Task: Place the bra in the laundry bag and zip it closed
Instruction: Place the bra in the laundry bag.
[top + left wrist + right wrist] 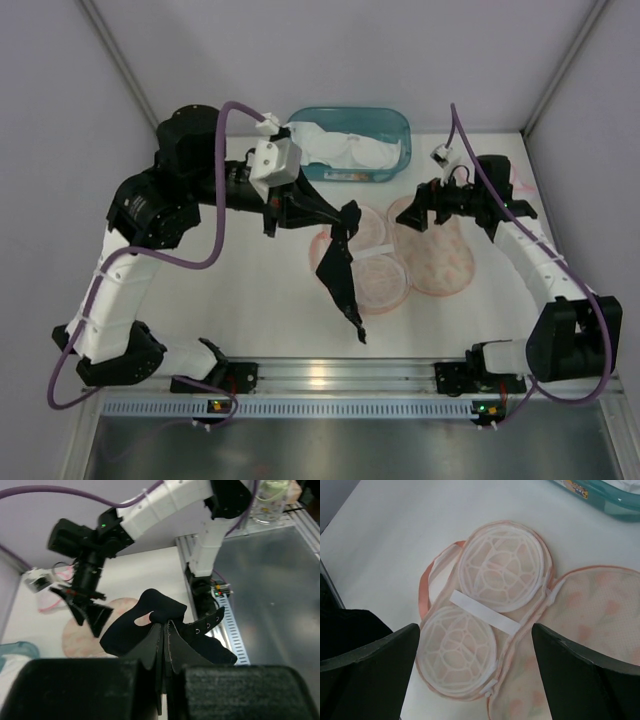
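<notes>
The black bra (340, 268) hangs in the air from my left gripper (343, 214), which is shut on its upper end; its hook strap (207, 624) dangles toward the near edge. In the left wrist view the bra (150, 622) is pinched between the fingertips. The pink laundry bag (420, 262) lies unzipped and spread flat on the table, two white mesh domes (502, 572) facing up and the flowered lid (600, 615) folded out to the right. My right gripper (414, 214) hovers over the bag with nothing between its wide-open fingers (370, 672).
A teal basket (392, 122) holding white garments stands at the back of the table, just beyond the bag. White walls close in on both sides. A metal rail (330, 376) with the arm bases runs along the near edge.
</notes>
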### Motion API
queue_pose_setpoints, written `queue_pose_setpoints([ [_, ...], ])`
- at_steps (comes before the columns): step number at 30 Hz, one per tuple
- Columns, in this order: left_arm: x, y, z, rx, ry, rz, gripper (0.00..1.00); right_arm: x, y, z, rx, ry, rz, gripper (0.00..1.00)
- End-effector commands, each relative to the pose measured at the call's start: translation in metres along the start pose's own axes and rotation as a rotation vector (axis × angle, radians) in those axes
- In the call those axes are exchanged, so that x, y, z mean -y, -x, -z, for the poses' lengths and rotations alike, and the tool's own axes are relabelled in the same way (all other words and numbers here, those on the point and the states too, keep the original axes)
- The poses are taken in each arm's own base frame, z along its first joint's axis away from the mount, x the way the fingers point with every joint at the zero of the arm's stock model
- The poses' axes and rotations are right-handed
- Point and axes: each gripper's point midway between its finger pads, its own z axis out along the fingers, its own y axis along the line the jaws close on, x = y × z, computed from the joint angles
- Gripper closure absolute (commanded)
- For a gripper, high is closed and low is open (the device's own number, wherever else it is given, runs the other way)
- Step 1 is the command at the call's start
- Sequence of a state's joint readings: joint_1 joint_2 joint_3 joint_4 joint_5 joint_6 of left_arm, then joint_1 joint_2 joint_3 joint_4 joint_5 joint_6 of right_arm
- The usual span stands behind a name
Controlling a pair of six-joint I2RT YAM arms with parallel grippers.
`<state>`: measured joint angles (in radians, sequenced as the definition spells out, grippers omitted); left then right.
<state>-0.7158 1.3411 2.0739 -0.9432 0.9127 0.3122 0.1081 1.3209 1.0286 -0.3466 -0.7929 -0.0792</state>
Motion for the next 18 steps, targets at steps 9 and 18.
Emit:
queue_pose_setpoints([
  [9,0.076,-0.001,-0.066,0.019,-0.383,-0.001,1.0,0.013,0.01,0.004,0.004,-0.029,0.029,0.05],
  [18,0.113,0.02,-0.076,0.066,-0.501,-0.048,1.0,0.023,0.002,0.012,-0.011,-0.047,0.021,0.05],
])
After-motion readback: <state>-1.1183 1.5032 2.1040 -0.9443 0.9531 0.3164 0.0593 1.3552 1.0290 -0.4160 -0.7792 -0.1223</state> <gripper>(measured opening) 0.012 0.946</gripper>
